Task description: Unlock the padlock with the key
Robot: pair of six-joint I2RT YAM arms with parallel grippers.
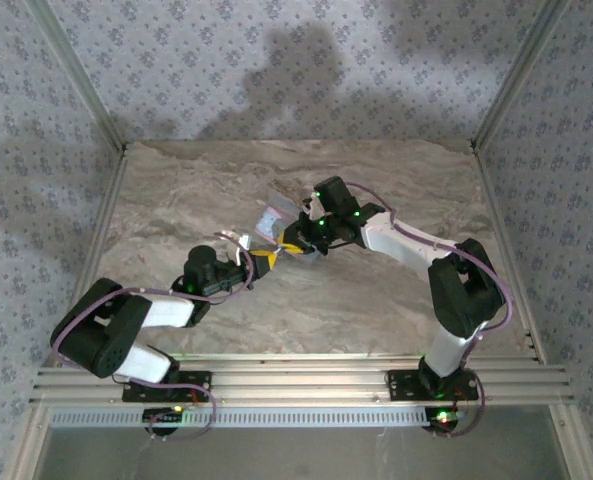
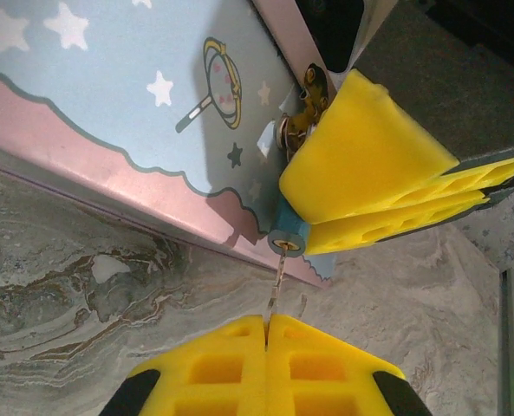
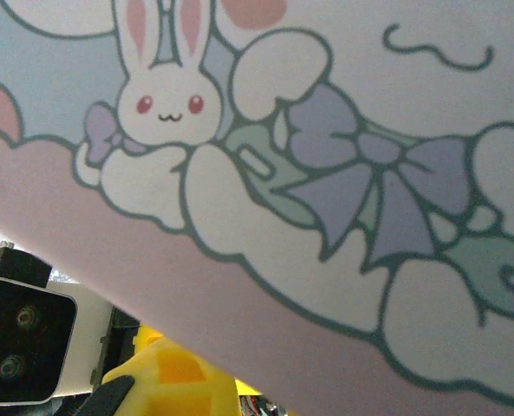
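Note:
The tiny teal padlock [image 2: 289,236] hangs at the edge of the pale blue picture tin [image 2: 109,95], keyhole facing me. My right gripper [image 2: 313,218] is shut on the padlock, its yellow pads clamped over the body. The dark shackle [image 2: 313,87] sits at the tin's clasp. My left gripper [image 2: 267,319] is shut on the thin metal key [image 2: 278,282], whose blade tip is at the keyhole. In the top view, the left gripper [image 1: 264,262] and right gripper [image 1: 294,246] meet nose to nose beside the tin [image 1: 273,220].
The tin's bunny lid [image 3: 326,173] is very close in the right wrist view, with one yellow finger [image 3: 165,381] below it. The marble table [image 1: 396,170] stretches out around the arms, bounded by patterned walls.

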